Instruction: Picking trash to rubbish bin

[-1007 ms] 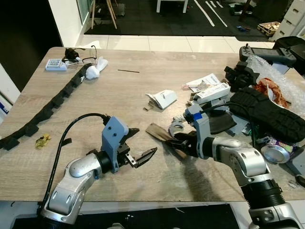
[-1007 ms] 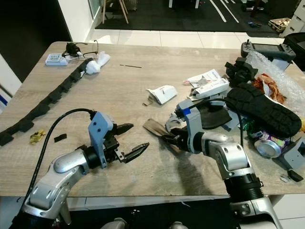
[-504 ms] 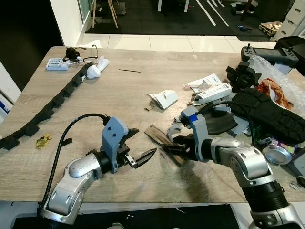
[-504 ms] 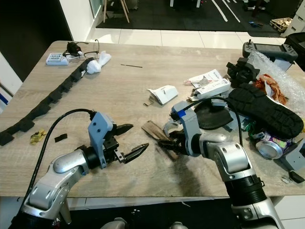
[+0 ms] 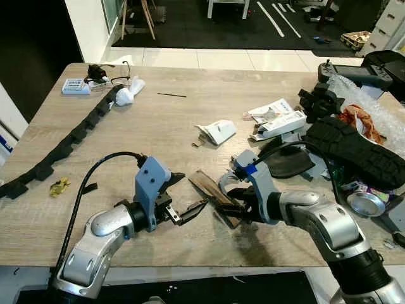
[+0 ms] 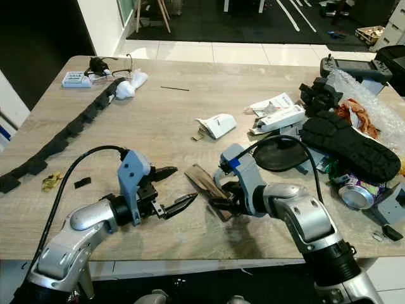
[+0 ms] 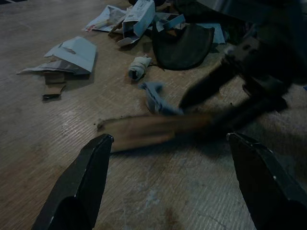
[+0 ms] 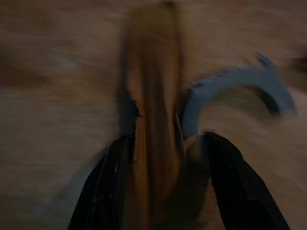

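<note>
Far left: a long black segmented foam strip (image 5: 66, 142) runs along the light wood-grain counter (image 5: 158, 126), with a small yellow crumpled wrapper (image 5: 57, 186) near its lower end. None of this is being touched.

Our left hand (image 5: 188, 194): fingers spread wide, nothing in them, hovering just above the counter and pointing at the trash. We'd guess it's parked there ready to help or take a hand-off.

Task item: a flat brown cardboard strip (image 5: 214, 192), lying between our two hands on the counter, a greyish-blue curled scrap (image 7: 154, 97) right beside it.

Our right hand (image 5: 235, 206): fingers still open on either side of the near end of the brown strip. The right wrist view is blurry, but the strip runs between the two fingers (image 8: 108, 187). Going for one end makes sense, since a flat piece gives little else to pinch.

Middle, further back: a white folded paper packet (image 5: 216, 132), still to be cleared.

Right side: a big black treaded shoe sole (image 5: 356, 149) on a heap of junk, with a crushed silver can (image 5: 363, 204) beside it.

Bin: we can't spot it, so the carry is still ahead.
</note>
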Motion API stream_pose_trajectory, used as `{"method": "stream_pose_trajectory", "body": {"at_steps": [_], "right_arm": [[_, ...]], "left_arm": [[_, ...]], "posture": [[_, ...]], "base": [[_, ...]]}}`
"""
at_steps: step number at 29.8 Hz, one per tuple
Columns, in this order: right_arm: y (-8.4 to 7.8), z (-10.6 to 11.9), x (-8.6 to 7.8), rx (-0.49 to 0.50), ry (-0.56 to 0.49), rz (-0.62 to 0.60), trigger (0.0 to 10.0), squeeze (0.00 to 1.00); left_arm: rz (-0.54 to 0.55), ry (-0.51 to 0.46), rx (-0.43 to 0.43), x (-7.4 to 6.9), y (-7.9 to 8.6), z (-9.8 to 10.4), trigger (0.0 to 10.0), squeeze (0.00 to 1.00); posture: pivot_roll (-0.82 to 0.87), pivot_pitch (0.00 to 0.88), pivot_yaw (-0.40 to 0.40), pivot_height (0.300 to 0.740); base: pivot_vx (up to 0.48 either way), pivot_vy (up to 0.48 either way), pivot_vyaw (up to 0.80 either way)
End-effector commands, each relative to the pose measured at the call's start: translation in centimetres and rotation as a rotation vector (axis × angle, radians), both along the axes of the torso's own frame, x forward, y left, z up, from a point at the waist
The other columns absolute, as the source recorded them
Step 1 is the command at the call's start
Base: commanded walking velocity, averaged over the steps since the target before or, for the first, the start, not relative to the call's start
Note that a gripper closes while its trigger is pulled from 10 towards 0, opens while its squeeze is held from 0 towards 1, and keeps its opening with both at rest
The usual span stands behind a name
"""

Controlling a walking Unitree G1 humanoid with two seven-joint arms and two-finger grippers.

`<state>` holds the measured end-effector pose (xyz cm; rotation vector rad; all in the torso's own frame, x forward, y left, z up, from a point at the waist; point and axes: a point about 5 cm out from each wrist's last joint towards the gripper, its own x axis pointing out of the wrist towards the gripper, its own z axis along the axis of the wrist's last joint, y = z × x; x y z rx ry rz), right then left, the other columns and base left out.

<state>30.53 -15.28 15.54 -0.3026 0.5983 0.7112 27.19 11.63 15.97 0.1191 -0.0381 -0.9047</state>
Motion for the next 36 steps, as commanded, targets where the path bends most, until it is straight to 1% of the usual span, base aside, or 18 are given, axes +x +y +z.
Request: {"method": "stream_pose_trajectory", "body": {"at_steps": [1,2,3,6,7,8,11,13,15,22,24,25,26,27,28,29,33,36], "right_arm": [[-2.2,-1.4,0.5,-0.095,0.007,-0.119,10.0,0.0],[-2.2,-1.4,0.5,-0.095,0.007,-0.119,10.0,0.0],[-3.9,-0.8,1.8,-0.123,-0.1,-0.226,10.0,0.0],[-4.5,-0.5,2.3,-0.126,-0.146,-0.264,10.0,0.0],[-5.0,0.0,2.8,-0.108,-0.2,-0.294,10.0,0.0],[-5.0,0.0,2.8,-0.108,-0.2,-0.294,10.0,0.0],[-5.7,1.0,3.7,-0.028,-0.314,-0.345,10.0,0.0],[-5.7,1.0,3.7,-0.028,-0.314,-0.345,10.0,0.0],[-5.4,1.6,3.9,0.036,-0.323,-0.341,10.0,0.0],[-5.4,1.6,3.9,0.036,-0.323,-0.341,10.0,0.0],[-4.9,1.6,3.8,0.058,-0.3,-0.313,10.0,0.0],[-3.0,0.6,2.7,0.071,-0.176,-0.183,10.0,0.0],[-3.0,0.6,2.7,0.071,-0.176,-0.183,10.0,0.0],[-1.7,-0.2,1.7,0.075,-0.081,-0.085,10.0,0.0],[-1.7,-0.2,1.7,0.075,-0.081,-0.085,10.0,0.0],[-0.9,-0.9,0.9,0.065,-0.01,-0.024,10.0,0.0],[-0.5,-2.0,0.3,0.045,0.075,0.015,10.0,0.0],[-0.4,-2.3,0.2,0.043,0.095,0.022,10.0,0.0]], "left_arm": [[-0.005,0.008,0.02,-0.2,-0.1,-0.3,10.0,0.0],[-0.005,0.008,0.02,-0.2,-0.1,-0.3,10.0,0.0],[-0.008,0.007,0.019,-0.2,-0.2,-0.3,10.0,0.0],[-0.01,0.007,0.019,-0.2,-0.3,-0.3,10.0,0.0],[-0.005,0.005,0.017,-0.1,-0.3,-0.3,10.0,0.0],[-0.005,0.005,0.017,-0.1,-0.3,-0.3,10.0,0.0],[-0.003,0.003,0.012,0.0,-0.5,-0.3,10.0,0.0],[-0.003,0.003,0.012,0.0,-0.5,-0.3,10.0,0.0],[0.001,0.001,0.013,0.0,-0.4,-0.3,10.0,0.0],[0.001,0.001,0.013,0.0,-0.4,-0.3,10.0,0.0],[0.004,0.001,0.014,0.1,-0.4,-0.2,10.0,0.0],[0.007,0.002,0.016,0.0,-0.3,-0.3,10.0,0.0],[0.007,0.002,0.016,0.0,-0.3,-0.3,10.0,0.0],[0.008,0.002,0.019,0.0,-0.2,-0.3,10.0,0.0],[0.008,0.002,0.019,0.0,-0.2,-0.3,10.0,0.0],[0.009,0.003,0.021,0.0,-0.2,-0.3,10.0,0.0],[0.008,0.006,0.025,0.0,-0.2,-0.3,10.0,0.0],[0.008,0.007,0.027,-0.1,-0.2,-0.4,10.0,0.0]], "posture": [[0.05,0.16,0.007,0.74],[0.05,0.16,0.007,0.74],[0.05,0.163,0.009,0.74],[0.05,0.163,0.009,0.74],[0.05,0.159,0.008,0.74],[0.05,0.159,0.008,0.74],[0.04,0.169,0.006,0.74],[0.04,0.169,0.006,0.74],[0.05,0.167,0.007,0.74],[0.05,0.167,0.007,0.74],[0.05,0.169,0.007,0.74],[0.05,0.177,0.0,0.74],[0.05,0.177,0.0,0.74],[0.05,0.177,0.0,0.74],[0.05,0.177,0.0,0.74],[0.05,0.177,0.0,0.74],[0.05,0.178,-0.002,0.74],[0.05,0.178,-0.002,0.74]], "base": [[0.0,0.0,0.0],[0.0,0.0,0.0],[0.0,0.0,0.0],[0.0,0.0,0.0],[0.0,0.0,0.0],[0.0,0.0,0.0],[0.0,0.0,0.0],[0.0,0.0,0.0],[0.0,0.0,0.0],[0.0,0.0,0.0],[0.0,0.0,0.0],[0.0,0.0,0.0],[0.0,0.0,0.0],[0.0,0.0,0.0],[0.0,0.0,0.0],[0.0,0.0,0.0],[0.0,0.0,0.0],[0.0,0.0,0.0]]}}
